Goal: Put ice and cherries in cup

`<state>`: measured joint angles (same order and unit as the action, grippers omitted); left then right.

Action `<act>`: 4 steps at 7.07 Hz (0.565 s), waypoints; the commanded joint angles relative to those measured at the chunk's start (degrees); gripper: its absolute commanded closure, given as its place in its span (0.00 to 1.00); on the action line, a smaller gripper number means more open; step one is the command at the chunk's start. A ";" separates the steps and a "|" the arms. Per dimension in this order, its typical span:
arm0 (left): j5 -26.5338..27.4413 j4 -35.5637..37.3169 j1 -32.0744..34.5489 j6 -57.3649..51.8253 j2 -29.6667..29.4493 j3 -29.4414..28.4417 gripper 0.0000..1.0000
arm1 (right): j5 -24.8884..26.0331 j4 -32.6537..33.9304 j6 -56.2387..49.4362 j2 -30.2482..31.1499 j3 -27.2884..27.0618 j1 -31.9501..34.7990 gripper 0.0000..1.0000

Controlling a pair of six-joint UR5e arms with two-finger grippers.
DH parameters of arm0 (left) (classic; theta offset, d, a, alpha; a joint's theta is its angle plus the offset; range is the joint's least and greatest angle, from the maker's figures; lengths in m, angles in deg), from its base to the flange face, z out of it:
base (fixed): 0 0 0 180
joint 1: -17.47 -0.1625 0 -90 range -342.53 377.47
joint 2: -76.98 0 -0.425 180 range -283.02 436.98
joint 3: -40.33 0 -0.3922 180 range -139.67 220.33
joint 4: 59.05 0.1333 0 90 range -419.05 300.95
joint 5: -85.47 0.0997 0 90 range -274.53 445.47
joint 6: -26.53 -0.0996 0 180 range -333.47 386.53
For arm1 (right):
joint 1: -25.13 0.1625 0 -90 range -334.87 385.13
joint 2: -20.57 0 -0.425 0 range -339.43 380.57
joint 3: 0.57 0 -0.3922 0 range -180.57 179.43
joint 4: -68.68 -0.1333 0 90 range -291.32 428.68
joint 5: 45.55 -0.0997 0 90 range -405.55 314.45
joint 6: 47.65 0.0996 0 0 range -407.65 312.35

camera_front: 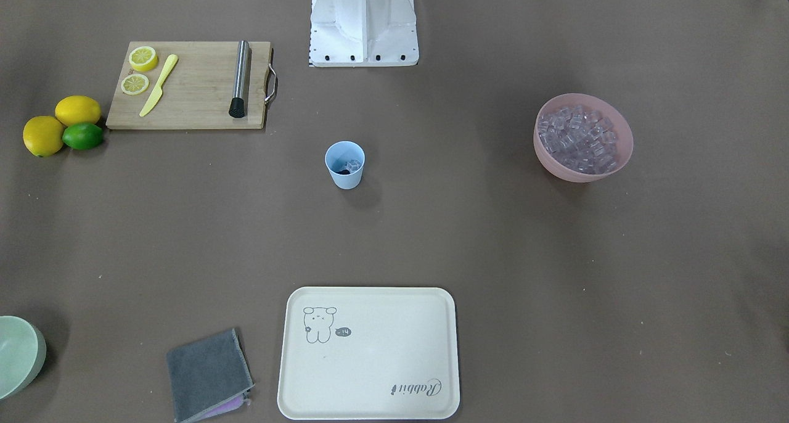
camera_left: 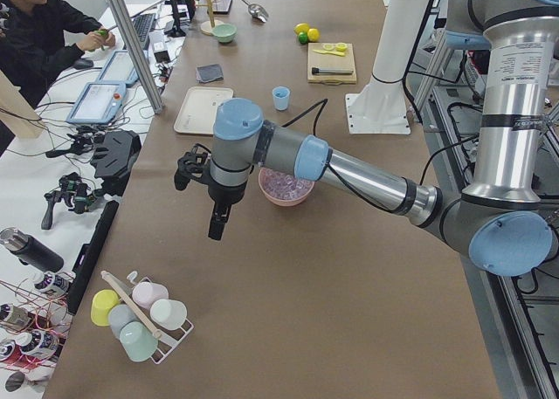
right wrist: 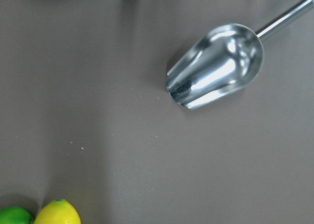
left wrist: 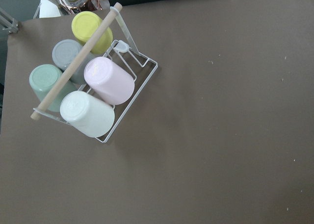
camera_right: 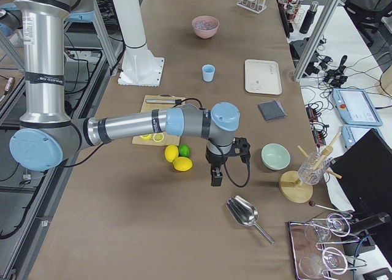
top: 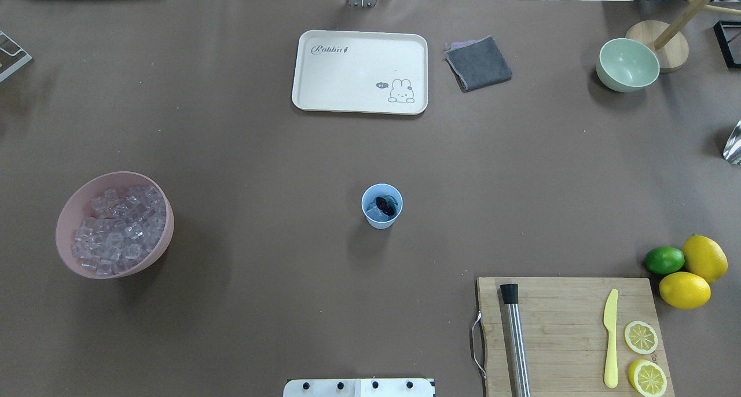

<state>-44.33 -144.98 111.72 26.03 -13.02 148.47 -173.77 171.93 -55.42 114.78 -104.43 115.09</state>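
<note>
Small light blue plastic cup stands upright in the middle of the brown surface, nothing touching it. Inside it are dark maroon cherries on the bottom, with at least one of the clear purplish ice cubes beside them. The bulk of the cubes is heaped in the wide pink bowl, well apart from the cup on the robot's left side.

Left gripper hangs over bare surface at the left end, past the pink bowl and near a white wire rack of pastel cups. It shows in the side view only, so I can't tell whether the fingers are spread or clenched.

Right gripper hangs well above the surface at the right end, just beyond the two yellow lemons and the green lime. A shiny metal scoop lies on the surface near it. Same problem here: finger state can't be told.

Wooden cutting board sits on the robot's right near edge. It carries a steel muddler, a yellow plastic knife and two lemon halves.

Cream rabbit-print tray is on the far side, with a folded grey cloth just beside it. A pale green bowl sits further right.
</note>
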 commanded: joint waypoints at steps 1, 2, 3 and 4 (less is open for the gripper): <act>-0.37 -7.02 0.24 -2.84 1.76 -5.71 0.02 | -0.44 1.07 -6.18 2.30 3.04 7.65 0.00; -0.37 -9.15 0.24 -2.67 1.76 -7.57 0.02 | -0.62 3.34 -6.02 2.13 2.18 7.95 0.00; -0.29 -9.25 0.15 -2.84 1.85 -8.20 0.02 | -2.28 4.14 -5.85 2.04 1.73 8.04 0.00; -0.37 -9.08 -0.02 -2.23 1.76 -8.55 0.02 | -2.82 3.72 -5.24 2.21 1.99 7.95 0.00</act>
<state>-44.65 -153.75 111.85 23.40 -11.26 140.71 -175.63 175.45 -61.08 116.87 -102.46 122.89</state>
